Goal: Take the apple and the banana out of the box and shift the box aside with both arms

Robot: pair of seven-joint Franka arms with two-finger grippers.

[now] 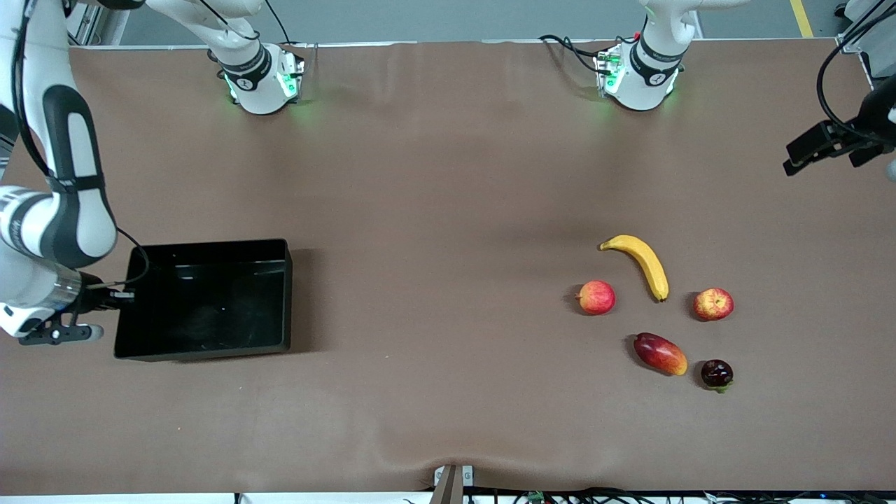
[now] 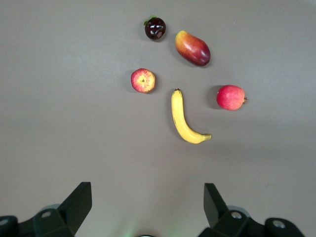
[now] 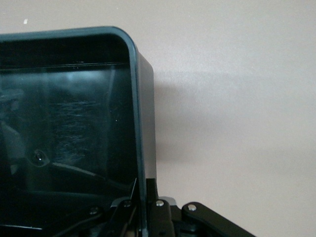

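At the black box's [image 1: 203,299] end wall, the right gripper [image 1: 115,296] is clamping its rim; the left gripper [image 2: 145,210] is hovering spread high above the table.

You are looking at a robotics lab or test cell, not a home or kitchen. Two white robot arms are bolted by their bases [image 1: 262,84] to one long surface [image 1: 448,175] covered in plain brown sheeting, and green status lights glow at both bases. Black cables [image 1: 570,45] run loose along the surface's edge, and more wiring crowds the edge nearest the front camera. A bare grey floor with a yellow marking line [image 1: 801,17] shows past the surface. The fruit lies out as test props.
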